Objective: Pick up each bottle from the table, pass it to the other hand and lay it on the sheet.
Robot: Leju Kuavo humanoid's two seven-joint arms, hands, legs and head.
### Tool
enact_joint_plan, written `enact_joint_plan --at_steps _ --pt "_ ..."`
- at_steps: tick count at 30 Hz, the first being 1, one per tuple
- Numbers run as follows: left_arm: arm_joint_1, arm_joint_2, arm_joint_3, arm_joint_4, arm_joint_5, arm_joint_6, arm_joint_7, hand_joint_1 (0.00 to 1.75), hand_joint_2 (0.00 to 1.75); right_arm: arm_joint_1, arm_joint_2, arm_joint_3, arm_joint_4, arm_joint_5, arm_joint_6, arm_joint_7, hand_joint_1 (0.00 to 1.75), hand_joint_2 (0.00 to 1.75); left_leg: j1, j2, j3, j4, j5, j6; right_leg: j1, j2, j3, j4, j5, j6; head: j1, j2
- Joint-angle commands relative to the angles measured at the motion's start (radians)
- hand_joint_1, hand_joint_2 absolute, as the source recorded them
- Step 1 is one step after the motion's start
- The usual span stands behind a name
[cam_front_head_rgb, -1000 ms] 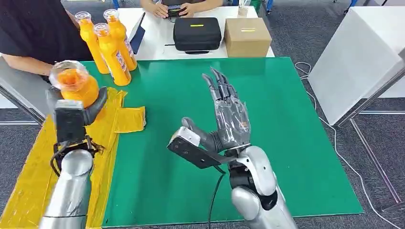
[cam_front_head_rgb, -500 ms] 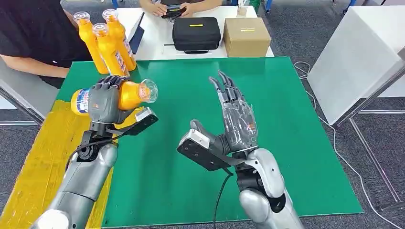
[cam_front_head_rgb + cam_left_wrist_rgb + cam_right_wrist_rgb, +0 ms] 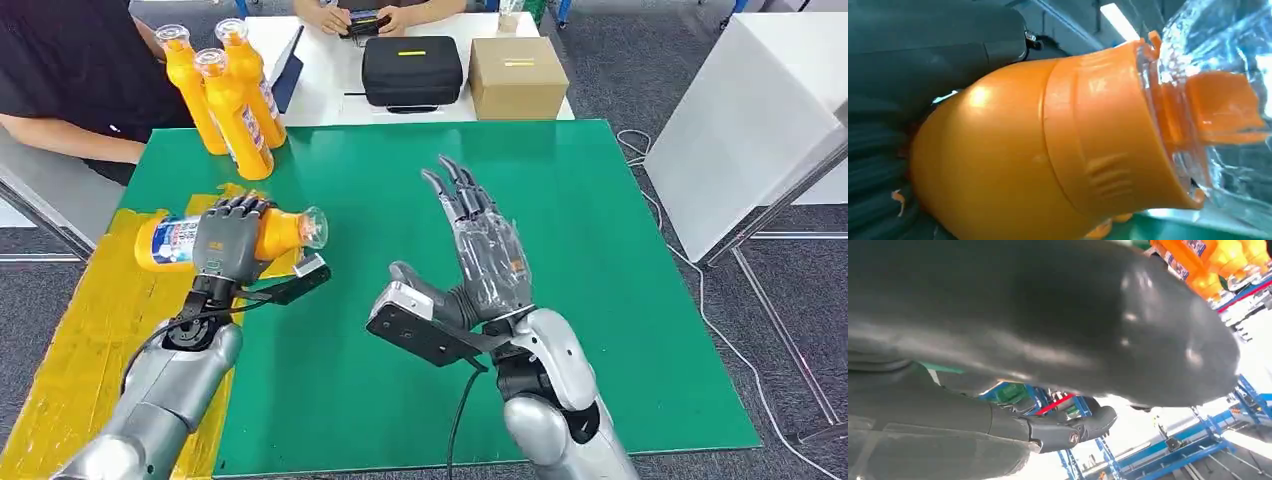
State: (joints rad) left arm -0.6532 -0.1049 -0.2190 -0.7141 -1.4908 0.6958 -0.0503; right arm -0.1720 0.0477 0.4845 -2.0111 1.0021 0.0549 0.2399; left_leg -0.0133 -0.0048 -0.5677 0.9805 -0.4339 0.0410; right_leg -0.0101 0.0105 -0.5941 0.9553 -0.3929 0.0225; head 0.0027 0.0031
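Note:
My left hand (image 3: 232, 238) grips an orange bottle (image 3: 275, 230) on its side, clear cap toward the table's middle, base over the yellow sheet (image 3: 90, 340). The left wrist view shows the bottle's orange shoulder (image 3: 1038, 165) and clear cap (image 3: 1218, 110) close up. My right hand (image 3: 480, 245) stands open above the middle of the green table (image 3: 600, 260), fingers spread and pointing away from me, holding nothing. Three more orange bottles (image 3: 232, 100) stand upright at the table's far left corner; they also appear in the right wrist view as orange bottles (image 3: 1208, 255).
A person in black (image 3: 70, 70) sits at the far left beside the standing bottles. Behind the green table a white table carries a black case (image 3: 412, 70) and a cardboard box (image 3: 518, 78). A white panel (image 3: 750, 120) stands to the right.
My left hand turned the bottle from upright to lying sideways, then lowered it and drew it right over the sheet's edge. The right hand shifted only slightly.

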Motion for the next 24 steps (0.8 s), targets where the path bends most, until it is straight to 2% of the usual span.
enact_joint_plan --at_steps 1,13,16,24 --pt "-0.033 0.074 -0.001 0.197 -0.028 0.002 0.045 1.75 1.75 -0.030 -0.027 0.020 0.021 -0.019 0.025 -0.023 0.00 0.00 0.001 0.003 0.006 0.000 -0.003 -0.003 0.001 0.002 0.005 0.000 -0.002 -0.001 0.000 0.000" --pt "0.005 0.104 0.028 0.251 -0.065 0.002 0.098 1.75 1.75 -0.045 -0.031 0.038 0.043 -0.029 0.036 -0.035 0.00 0.00 0.001 0.002 0.004 0.000 -0.002 -0.003 0.001 0.002 0.004 -0.001 -0.001 -0.001 0.000 0.000" --pt "0.017 0.115 0.043 0.251 -0.059 0.002 0.095 1.75 1.75 -0.052 -0.032 0.044 0.045 -0.031 0.040 -0.036 0.00 0.00 0.002 0.004 0.007 0.000 -0.004 -0.004 0.002 0.003 0.006 0.000 -0.002 -0.002 0.000 0.000" --pt "0.024 0.117 0.045 0.240 -0.065 0.002 0.091 1.75 1.75 -0.060 -0.032 0.049 0.052 -0.032 0.042 -0.037 0.00 0.00 0.001 0.002 0.002 0.000 -0.002 -0.002 0.001 0.001 0.003 -0.001 -0.001 -0.001 0.000 0.000"
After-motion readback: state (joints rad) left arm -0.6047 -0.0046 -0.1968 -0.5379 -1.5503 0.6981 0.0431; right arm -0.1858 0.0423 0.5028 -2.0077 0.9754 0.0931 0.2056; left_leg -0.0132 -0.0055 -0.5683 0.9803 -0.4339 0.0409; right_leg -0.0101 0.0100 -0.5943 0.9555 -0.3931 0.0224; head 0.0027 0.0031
